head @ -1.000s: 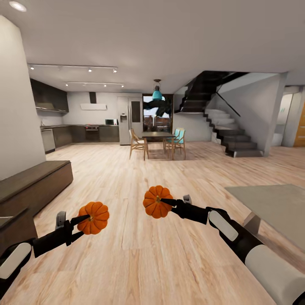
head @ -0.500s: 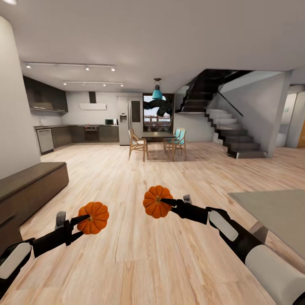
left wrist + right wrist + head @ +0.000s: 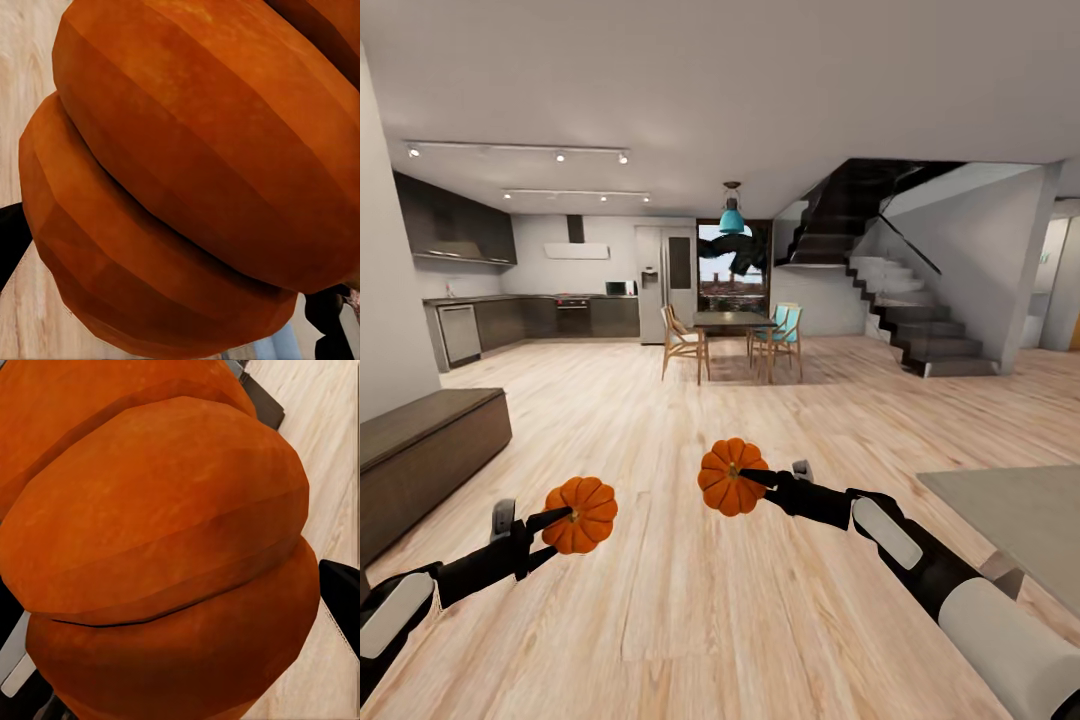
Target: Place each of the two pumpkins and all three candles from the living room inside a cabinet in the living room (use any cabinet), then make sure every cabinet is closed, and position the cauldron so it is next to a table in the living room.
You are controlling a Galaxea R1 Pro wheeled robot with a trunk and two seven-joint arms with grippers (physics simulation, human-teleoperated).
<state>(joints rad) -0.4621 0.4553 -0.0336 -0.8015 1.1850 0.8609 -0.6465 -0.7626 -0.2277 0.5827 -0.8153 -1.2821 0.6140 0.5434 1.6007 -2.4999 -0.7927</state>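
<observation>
Both black arms reach forward over the pale plank floor [image 3: 690,620]. The left pincer [image 3: 550,521] is clamped on one ribbed bright-orange pumpkin [image 3: 581,515], the right pincer [image 3: 752,478] on the other ribbed orange pumpkin [image 3: 730,477], held higher. The low dark-brown wood cabinet [image 3: 420,455] stands at left, the pale grey-beige bench [image 3: 1020,515] at right.

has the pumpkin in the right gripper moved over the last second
Yes, but only along with the robot. The pumpkin sits at the same spot in the head view, held by the right gripper, while the cabinet slid left, so the camera itself moved.
</observation>
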